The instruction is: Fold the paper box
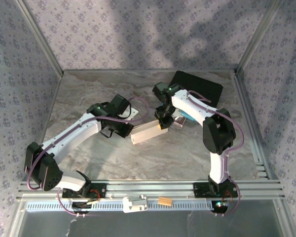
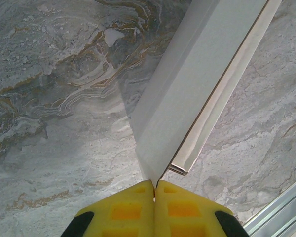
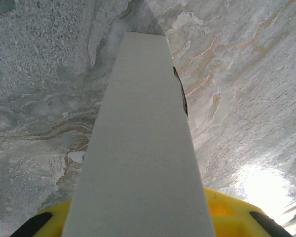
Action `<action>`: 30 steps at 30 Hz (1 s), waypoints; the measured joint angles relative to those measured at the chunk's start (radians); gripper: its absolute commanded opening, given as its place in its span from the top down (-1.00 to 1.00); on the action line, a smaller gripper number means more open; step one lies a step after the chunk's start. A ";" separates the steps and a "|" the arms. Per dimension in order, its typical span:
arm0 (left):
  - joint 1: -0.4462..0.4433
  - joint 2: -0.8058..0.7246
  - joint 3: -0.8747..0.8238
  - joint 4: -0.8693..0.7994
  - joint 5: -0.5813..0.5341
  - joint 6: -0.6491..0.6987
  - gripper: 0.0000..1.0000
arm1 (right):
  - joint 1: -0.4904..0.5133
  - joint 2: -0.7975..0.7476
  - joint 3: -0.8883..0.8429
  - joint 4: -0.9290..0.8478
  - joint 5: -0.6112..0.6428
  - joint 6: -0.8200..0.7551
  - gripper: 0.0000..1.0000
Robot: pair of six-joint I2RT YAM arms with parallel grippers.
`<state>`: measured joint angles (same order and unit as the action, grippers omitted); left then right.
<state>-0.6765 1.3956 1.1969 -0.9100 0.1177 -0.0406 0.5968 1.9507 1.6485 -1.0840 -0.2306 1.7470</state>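
Paper box (image 2: 197, 98) in left gripper (image 2: 154, 186)

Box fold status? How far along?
Done: the paper box is already a folded shell, not a flat sheet. In hand: left gripper pinches a panel edge at one end, right gripper clamps the other end. Left: a long seam looks ajar in the left wrist view, probably needs closing.

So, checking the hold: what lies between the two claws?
The box spans that gap in the top view, with the left claw pinching one end and the right claw at the other.
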 measured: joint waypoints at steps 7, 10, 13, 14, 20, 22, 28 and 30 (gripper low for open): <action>-0.007 0.006 0.008 -0.008 0.003 -0.112 1.00 | 0.000 0.000 0.000 0.001 -0.001 0.000 0.49; -0.007 0.019 0.022 -0.015 0.003 -0.179 1.00 | 0.000 0.000 0.000 0.005 -0.001 0.011 0.49; -0.007 0.023 0.026 -0.015 0.003 -0.249 1.00 | 0.000 0.000 0.000 0.008 0.000 0.019 0.49; -0.007 0.024 0.029 -0.016 0.003 -0.273 1.00 | 0.000 0.000 0.000 0.009 -0.001 0.020 0.50; -0.004 0.054 0.065 -0.041 0.014 -0.381 1.00 | -0.001 0.000 0.000 0.012 -0.001 0.027 0.50; 0.000 0.066 0.074 -0.051 0.023 -0.408 1.00 | -0.002 0.000 0.000 0.013 -0.001 0.027 0.50; 0.010 0.080 0.088 -0.059 0.045 -0.471 1.00 | -0.003 0.000 0.000 0.014 0.002 0.030 0.50; 0.011 0.084 0.095 -0.062 0.048 -0.485 1.00 | -0.004 0.000 0.000 0.014 0.002 0.030 0.50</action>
<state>-0.6655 1.4796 1.2919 -0.9718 0.1654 -0.5255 0.5930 1.9507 1.6482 -1.0698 -0.2283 1.7767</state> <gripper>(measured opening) 0.060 0.307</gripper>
